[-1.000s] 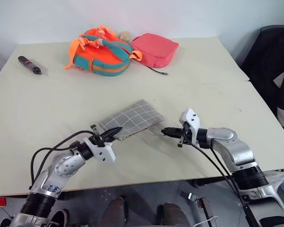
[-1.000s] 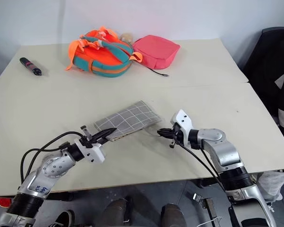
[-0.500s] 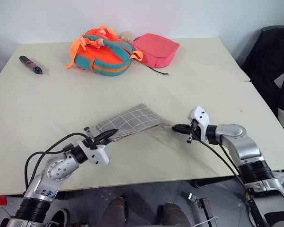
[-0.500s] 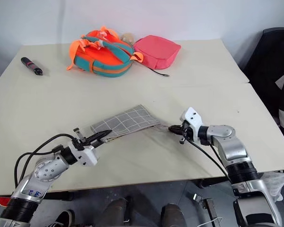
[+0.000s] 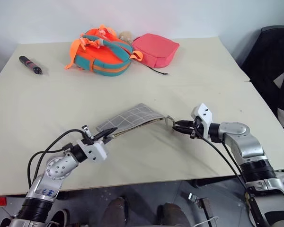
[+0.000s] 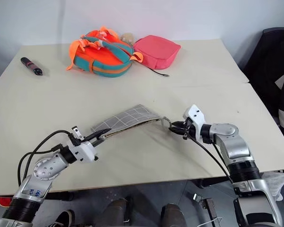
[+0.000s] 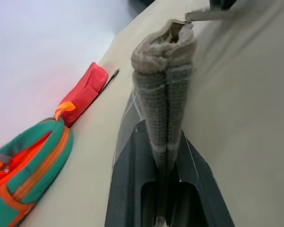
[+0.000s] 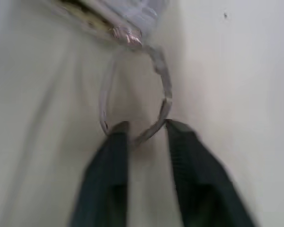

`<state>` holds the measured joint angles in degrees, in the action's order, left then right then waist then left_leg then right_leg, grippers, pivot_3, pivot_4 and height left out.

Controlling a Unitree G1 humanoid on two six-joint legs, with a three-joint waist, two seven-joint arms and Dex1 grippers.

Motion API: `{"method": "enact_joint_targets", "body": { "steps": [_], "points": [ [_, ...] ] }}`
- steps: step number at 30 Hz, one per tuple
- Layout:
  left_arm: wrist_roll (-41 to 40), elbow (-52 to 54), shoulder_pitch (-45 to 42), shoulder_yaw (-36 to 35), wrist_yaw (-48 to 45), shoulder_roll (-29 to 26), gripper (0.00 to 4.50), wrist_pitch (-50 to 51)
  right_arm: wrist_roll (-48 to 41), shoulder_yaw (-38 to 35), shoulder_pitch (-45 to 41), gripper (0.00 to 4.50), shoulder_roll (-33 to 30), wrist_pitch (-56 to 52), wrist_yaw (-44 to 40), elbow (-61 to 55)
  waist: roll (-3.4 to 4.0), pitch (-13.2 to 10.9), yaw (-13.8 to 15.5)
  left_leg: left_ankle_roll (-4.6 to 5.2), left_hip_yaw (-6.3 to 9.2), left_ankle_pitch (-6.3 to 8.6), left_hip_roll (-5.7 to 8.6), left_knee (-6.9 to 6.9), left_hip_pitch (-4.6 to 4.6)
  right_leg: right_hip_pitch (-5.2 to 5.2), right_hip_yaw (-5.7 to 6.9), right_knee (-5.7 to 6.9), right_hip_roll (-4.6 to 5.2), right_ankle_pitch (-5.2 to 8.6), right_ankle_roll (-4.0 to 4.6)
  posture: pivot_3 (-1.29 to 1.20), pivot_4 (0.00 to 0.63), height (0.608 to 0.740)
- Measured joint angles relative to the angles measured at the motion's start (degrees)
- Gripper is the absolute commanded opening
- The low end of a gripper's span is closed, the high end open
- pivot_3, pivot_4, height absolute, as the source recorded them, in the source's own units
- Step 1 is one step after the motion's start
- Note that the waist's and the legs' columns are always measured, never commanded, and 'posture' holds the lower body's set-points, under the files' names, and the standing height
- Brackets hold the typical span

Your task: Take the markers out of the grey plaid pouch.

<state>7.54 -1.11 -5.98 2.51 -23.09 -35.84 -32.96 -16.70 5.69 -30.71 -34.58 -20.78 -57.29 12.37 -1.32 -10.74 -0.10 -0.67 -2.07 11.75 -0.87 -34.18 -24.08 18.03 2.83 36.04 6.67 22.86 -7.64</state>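
the grey plaid pouch [image 5: 130, 118] lies mid-table [image 5: 47, 104], its near-left corner pinched and lifted in the left pincer [image 5: 109, 133], whose fingers are clamped on the fabric. the right pincer [image 5: 177, 126] sits at the pouch's other end, fingers [image 8: 109, 161] parted, the grey cloth loop of the pouch between their tips. no markers visible.

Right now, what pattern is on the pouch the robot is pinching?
Grey with white grid lines; the grey plaid pouch shows best in the left eye view.
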Motion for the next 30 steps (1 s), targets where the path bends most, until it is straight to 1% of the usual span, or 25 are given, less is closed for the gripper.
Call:
{"method": "enact_joint_targets", "body": {
  "steps": [2, 5, 8, 11, 14, 18, 19, 21, 25, 28, 30],
  "points": [
    [-1.92, 0.28, 0.03, 0.22, -1.65, 0.35, 0.00, 1.37, -2.71, -1.12, 0.31, 1.94, -0.12, -3.32, -1.47, -2.78, 0.00, 0.00, 0.04, 0.00, 0.01, 0.00, 0.00, 0.00, 0.00, -0.01, 0.00, 0.00, 0.01, 0.00, 0.00, 0.00, 0.150, 0.740],
    [-5.09, 0.84, 0.03, 0.33, -3.96, 1.19, 0.00, 4.29, -5.18, -3.90, -0.25, 1.94, -0.31, -5.69, -1.41, -5.23, 0.00, 0.00, 0.02, 0.01, 0.03, 0.00, 0.00, -0.01, 0.00, -0.03, 0.00, -0.02, 0.01, 0.00, 0.00, 0.00, 0.150, 0.740],
    [-10.85, 3.29, -0.21, 0.33, -7.08, 1.95, 0.00, 10.86, -5.68, -6.72, -2.45, 1.94, -0.53, -5.59, 0.10, -5.47, 0.00, 0.00, 0.01, 0.01, 0.05, 0.00, -0.01, -0.02, 0.00, -0.02, -0.01, -0.01, 0.02, 0.00, 0.00, 0.00, 0.150, 0.740],
    [-16.07, 6.01, -1.81, 0.32, -9.77, 2.30, 0.00, 17.73, -7.47, -8.62, -5.13, 1.94, -0.55, -6.48, 0.77, -8.45, 0.00, 0.00, -0.01, 0.00, 0.09, 0.00, -0.02, -0.02, 0.01, -0.02, -0.01, 0.00, -0.01, 0.00, 0.00, 0.00, 0.150, 0.740],
    [-19.46, 7.80, -4.13, 0.24, -11.76, 3.15, 0.00, 22.49, -9.29, -8.18, -6.75, 1.40, 0.31, -8.55, 0.99, -13.85, 0.00, 0.00, 0.00, 0.00, 0.09, 0.00, -0.02, -0.03, 0.02, -0.08, 0.00, -0.01, -0.03, 0.00, 0.00, 0.00, 0.150, 0.740],
    [-20.16, 7.82, -5.70, 0.21, -13.30, 3.40, 0.00, 24.77, -11.27, -5.03, -6.82, 0.15, 2.34, -11.73, 1.26, -20.02, 0.00, 0.00, -0.06, 0.00, 0.08, 0.00, -0.02, -0.04, 0.00, -0.08, 0.01, 0.01, -0.05, 0.00, 0.00, 0.00, 0.150, 0.740],
    [-20.16, 7.82, -5.72, 0.21, -13.49, 3.45, 0.00, 24.85, -10.70, -3.83, -6.94, 0.07, 2.22, -11.65, 1.27, -21.12, 0.00, 0.00, -0.05, 0.00, 0.08, 0.00, -0.02, -0.05, 0.01, -0.09, 0.01, 0.00, -0.04, 0.00, 0.00, 0.00, 0.150, 0.740],
    [-20.09, 7.82, -5.76, 0.23, -13.80, 4.03, 0.00, 25.12, -8.37, -0.81, -6.95, 0.07, 1.16, -10.42, 0.55, -22.77, 0.00, 0.00, -0.05, 0.01, 0.08, 0.01, -0.02, -0.06, 0.01, -0.09, 0.00, -0.02, -0.04, 0.00, 0.00, 0.00, 0.150, 0.740],
    [-19.77, 7.93, -5.76, 0.45, -13.92, 5.69, 0.00, 25.90, -4.44, 2.45, -6.93, 0.07, 0.03, -7.17, -0.86, -23.09, 0.00, 0.00, 0.18, 0.03, 0.08, 0.02, 0.02, -0.11, -0.01, -0.10, 0.01, -0.06, -0.01, -0.02, -0.03, 0.00, 0.150, 0.740],
    [-19.77, 8.70, -5.73, 0.43, -13.81, 6.53, 0.00, 26.91, -0.83, 4.13, -6.51, 0.07, -2.46, -3.16, -2.53, -21.27, -0.01, 0.00, 0.12, 0.04, 0.08, 0.02, 0.02, -0.14, 0.00, -0.14, 0.01, -0.08, -0.02, -0.02, -0.04, 0.00, 0.150, 0.740],
    [-19.58, 9.64, -5.71, 0.43, -13.90, 6.66, 0.00, 27.02, 0.85, 5.00, -6.12, 0.07, -2.67, -1.51, -2.88, -19.53, -0.01, 0.00, 0.03, 0.03, 0.08, 0.02, 0.00, -0.14, 0.00, -0.14, 0.01, -0.08, -0.04, -0.02, -0.03, 0.00, 0.150, 0.740]
  ]
}}
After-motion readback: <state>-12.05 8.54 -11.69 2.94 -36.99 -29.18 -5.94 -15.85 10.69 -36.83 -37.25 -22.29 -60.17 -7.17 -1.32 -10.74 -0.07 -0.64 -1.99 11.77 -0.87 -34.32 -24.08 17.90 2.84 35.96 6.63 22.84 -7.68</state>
